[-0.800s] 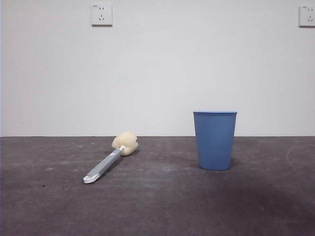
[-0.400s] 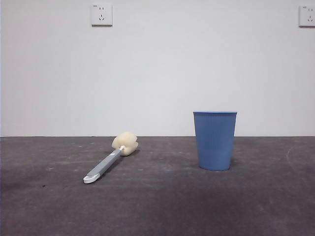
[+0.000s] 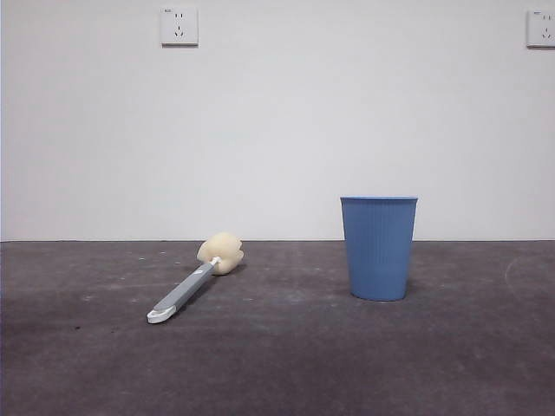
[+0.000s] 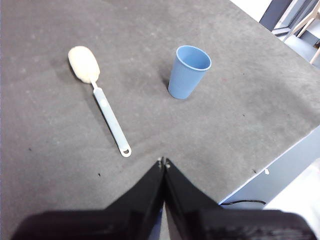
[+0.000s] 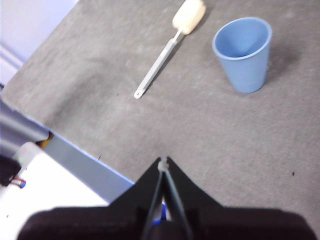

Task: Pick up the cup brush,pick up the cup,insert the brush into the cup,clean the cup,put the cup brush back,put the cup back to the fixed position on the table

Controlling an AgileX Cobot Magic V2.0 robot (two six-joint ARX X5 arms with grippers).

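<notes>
Nothing lifted yet: you're at the very first step.
The cup brush (image 3: 192, 279) lies flat mid-table, well apart from the upright cup (image 3: 378, 248). Left gripper (image 4: 163, 162) and right gripper (image 5: 163, 162) hover high near the table's front edge (jaws pressed together, empty). Spread the left and descend on the handle.

The left gripper (image 4: 163, 162) is matte black: two flat, wedge-shaped fingers (image 4: 145, 187) widen into a broad dark body, and small pale metallic specks, like tiny screws, sit at their tips. The right gripper (image 5: 163, 162) has the same black, tapering fingers (image 5: 180, 192), with a small grey nub at the tip and thin pale edges lining the inner faces.
</notes>
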